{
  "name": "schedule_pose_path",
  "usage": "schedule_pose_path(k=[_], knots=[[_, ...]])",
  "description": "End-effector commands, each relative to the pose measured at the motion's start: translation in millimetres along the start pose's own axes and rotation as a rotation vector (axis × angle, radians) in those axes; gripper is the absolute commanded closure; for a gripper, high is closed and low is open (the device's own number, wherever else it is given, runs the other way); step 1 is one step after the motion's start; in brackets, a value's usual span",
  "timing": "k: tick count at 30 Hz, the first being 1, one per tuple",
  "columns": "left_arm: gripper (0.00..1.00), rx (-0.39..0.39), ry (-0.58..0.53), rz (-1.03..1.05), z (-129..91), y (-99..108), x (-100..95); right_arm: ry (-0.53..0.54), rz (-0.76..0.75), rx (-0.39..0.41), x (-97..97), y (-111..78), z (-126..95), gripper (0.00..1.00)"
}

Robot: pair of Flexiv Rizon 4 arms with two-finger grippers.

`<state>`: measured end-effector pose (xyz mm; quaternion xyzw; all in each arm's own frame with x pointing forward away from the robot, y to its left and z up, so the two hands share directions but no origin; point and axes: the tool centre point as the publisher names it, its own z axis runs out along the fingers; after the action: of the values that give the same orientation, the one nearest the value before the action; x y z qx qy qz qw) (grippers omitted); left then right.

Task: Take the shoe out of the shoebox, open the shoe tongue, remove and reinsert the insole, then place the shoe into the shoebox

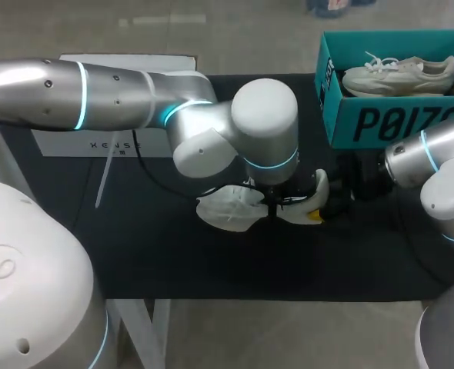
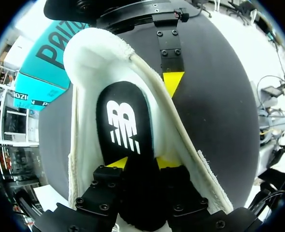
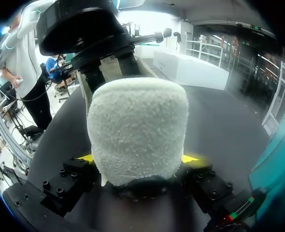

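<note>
A white shoe (image 1: 227,209) lies on the black table mat near the middle, heel toward my right arm. My right gripper (image 1: 327,201) is shut on the fuzzy heel (image 3: 137,125), whose sides fill the gap between the two yellow tips (image 3: 137,159). My left gripper (image 1: 277,206) points down into the shoe's mouth. Its fingers stand open (image 2: 142,163) over the black insole (image 2: 125,125), which lies flat inside the shoe (image 2: 89,63). One right fingertip (image 2: 173,83) presses the heel's outer wall. The teal shoebox (image 1: 381,119) stands at the back right.
A second pale shoe (image 1: 400,75) lies inside the shoebox. A flat white box (image 1: 111,142) rests at the back left of the mat. The left arm's wrist (image 3: 104,53) hangs right above the shoe, close to my right gripper.
</note>
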<state>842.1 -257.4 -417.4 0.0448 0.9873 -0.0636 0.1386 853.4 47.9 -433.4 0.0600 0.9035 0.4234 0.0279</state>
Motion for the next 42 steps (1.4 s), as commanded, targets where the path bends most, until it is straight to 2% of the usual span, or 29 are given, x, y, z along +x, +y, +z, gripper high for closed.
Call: schedule_pose_path(k=[1,8,12,16,20,24,28,33,38,40,42], knots=[[0.71,-0.004,-0.02,0.008,14,-4,5.1,-0.001,0.001,0.003,0.9,-2.1,4,1.0],[0.75,-0.004,-0.026,-0.014,18,2,5.1,-0.001,0.001,0.003,0.9,-2.1,4,1.0],[0.76,-0.004,-0.058,-0.023,25,3,-1.4,-0.001,0.001,0.003,0.9,-2.1,4,1.0],[0.73,0.014,-0.066,-0.027,31,3,-9.2,-0.001,0.001,0.003,0.9,-2.1,4,1.0],[0.65,0.036,-0.063,-0.029,34,0,-13.1,-0.001,0.001,0.003,0.9,-2.1,4,1.0],[0.64,0.038,-0.069,-0.03,38,-1,-15.4,-0.001,0.001,0.003,0.9,-2.1,4,1.0],[0.69,0.026,-0.089,-0.03,41,0,-17.1,-0.001,0.001,0.003,0.9,-2.1,4,1.0],[0.85,0.003,-0.114,-0.028,40,1,-18.9,-0.001,0.001,0.003,0.9,-2.1,4,1.0],[0.92,0.002,-0.117,-0.037,40,3,-19.8,-0.001,0.001,0.003,0.9,-2.1,4,1.0],[1.0,0.001,-0.117,-0.04,40,4,-20.2,-0.001,0.001,0.003,0.9,-2.1,4,1.0],[1.0,0.002,-0.115,-0.042,42,4,-20.5,-0.001,0.001,0.003,0.9,-2.1,4,1.0]])
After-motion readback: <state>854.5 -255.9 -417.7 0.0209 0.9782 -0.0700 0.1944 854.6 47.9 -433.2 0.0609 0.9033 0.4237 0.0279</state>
